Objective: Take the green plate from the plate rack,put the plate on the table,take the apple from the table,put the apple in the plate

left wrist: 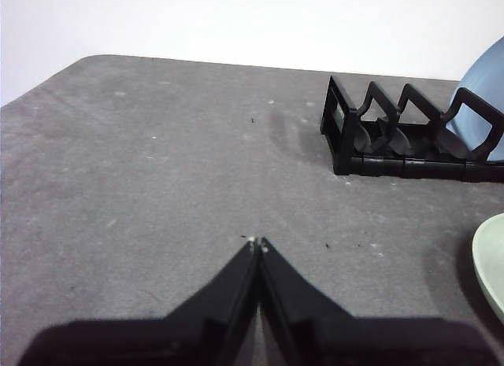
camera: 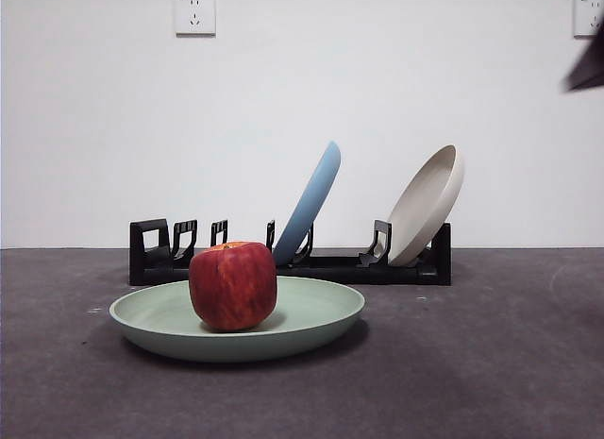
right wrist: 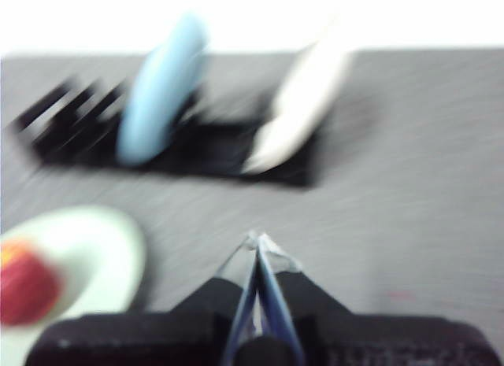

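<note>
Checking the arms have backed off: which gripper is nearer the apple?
Hard to call. Right gripper sees the apple aside; left gripper sees only the green plate edge.

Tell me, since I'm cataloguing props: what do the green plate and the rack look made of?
The green plate looks like matte plastic or a similar composite: an even pale surface with no glaze shine. The plate rack looks like moulded black plastic, with thin, slightly glossy slotted uprights.

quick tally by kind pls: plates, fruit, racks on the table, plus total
Plates: 3 (green plate, blue plate, beige plate)
Apple: 1, sitting in the green plate
Rack: 1, holding the blue and beige plates
Total: 5
</note>
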Available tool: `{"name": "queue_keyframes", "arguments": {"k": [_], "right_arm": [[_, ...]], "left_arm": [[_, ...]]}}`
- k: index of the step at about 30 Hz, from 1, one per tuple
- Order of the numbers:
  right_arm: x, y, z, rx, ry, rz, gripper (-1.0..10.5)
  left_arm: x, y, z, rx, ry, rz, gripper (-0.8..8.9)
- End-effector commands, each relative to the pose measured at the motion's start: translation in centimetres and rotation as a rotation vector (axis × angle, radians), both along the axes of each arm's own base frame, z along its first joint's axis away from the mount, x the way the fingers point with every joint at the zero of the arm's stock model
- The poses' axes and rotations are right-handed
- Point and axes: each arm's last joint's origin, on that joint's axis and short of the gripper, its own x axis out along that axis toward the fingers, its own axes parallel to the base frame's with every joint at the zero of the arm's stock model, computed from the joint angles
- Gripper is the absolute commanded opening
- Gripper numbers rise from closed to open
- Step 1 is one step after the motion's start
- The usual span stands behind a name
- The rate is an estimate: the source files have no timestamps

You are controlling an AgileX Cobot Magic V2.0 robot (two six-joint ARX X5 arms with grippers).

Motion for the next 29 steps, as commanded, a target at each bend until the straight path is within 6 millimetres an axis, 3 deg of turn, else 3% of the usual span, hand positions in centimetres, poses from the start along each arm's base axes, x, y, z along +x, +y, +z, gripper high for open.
{"name": "queue_keyframes", "arguments": {"k": [1, 4, 10, 19, 29], "right_arm": [[-1.4, -2.0, 0.5, 0.006, -0.065, -0.110, 0.0], [-2.9, -3.8, 0.9, -0.036, -0.169, -0.225, 0.0], [-4.0, -4.9, -2.1, -0.059, -0.218, -0.325, 0.0], [-3.2, -4.5, -7.3, -0.030, -0.276, -0.157, 0.0], [-2.9, -4.4, -9.7, -0.026, -0.161, -0.140, 0.0]], "left_arm": [[0.0, 0.0, -0.4, 0.012, 0.008, 0.002, -0.03], [0.0, 0.0, -0.4, 0.012, 0.008, 0.002, -0.03], [0.0, 0.0, -0.4, 0.012, 0.008, 0.002, -0.03], [0.0, 0.0, -0.4, 0.012, 0.008, 0.002, -0.03], [0.0, 0.0, -0.4, 0.012, 0.008, 0.002, -0.03]]}}
